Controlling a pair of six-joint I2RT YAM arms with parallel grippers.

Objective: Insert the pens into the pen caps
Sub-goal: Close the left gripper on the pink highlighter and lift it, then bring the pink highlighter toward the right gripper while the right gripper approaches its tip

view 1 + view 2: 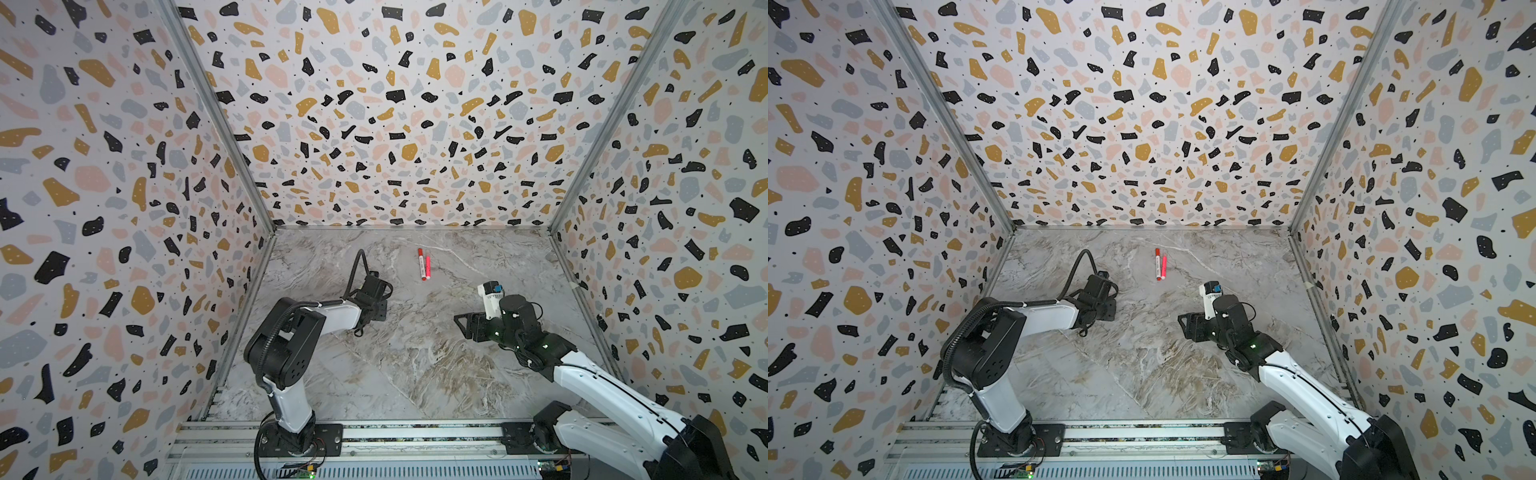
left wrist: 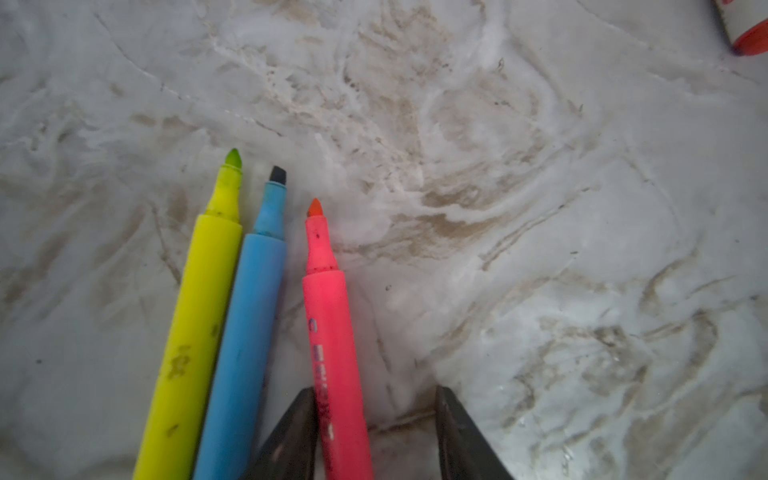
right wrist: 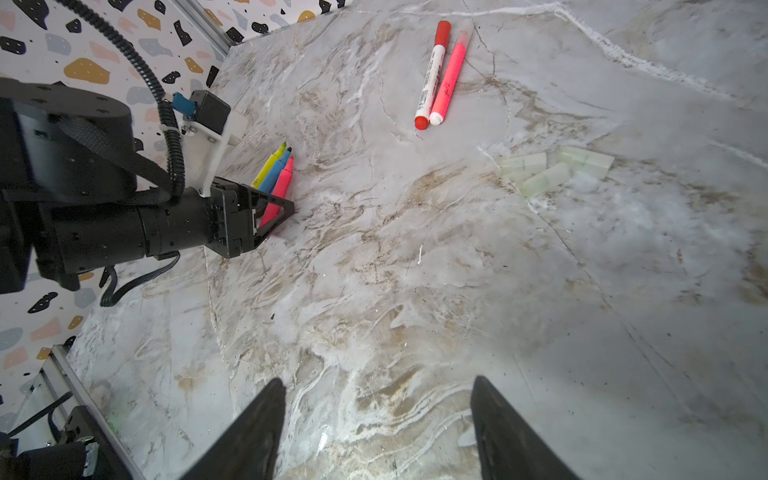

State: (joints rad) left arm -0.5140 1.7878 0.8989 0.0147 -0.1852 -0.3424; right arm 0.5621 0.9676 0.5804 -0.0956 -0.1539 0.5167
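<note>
Marble tabletop (image 1: 415, 374) carries everything. Left gripper (image 2: 375, 390), nine o'clock of its middle, straddles the pink pen (image 2: 332, 324), jaws spread, one touching; an uneven squeeze could roll it against the blue pen (image 2: 253, 316). Right gripper (image 3: 377, 382) gapes empty. Clear pen caps (image 3: 544, 178) lie perhaps toward one o'clock.

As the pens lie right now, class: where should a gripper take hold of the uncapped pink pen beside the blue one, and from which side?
On the pink pen, probably the straight barrel behind the narrow neck, from above: it lies flat on the table. The blue pen lies close alongside, so one finger must slip between.
</note>
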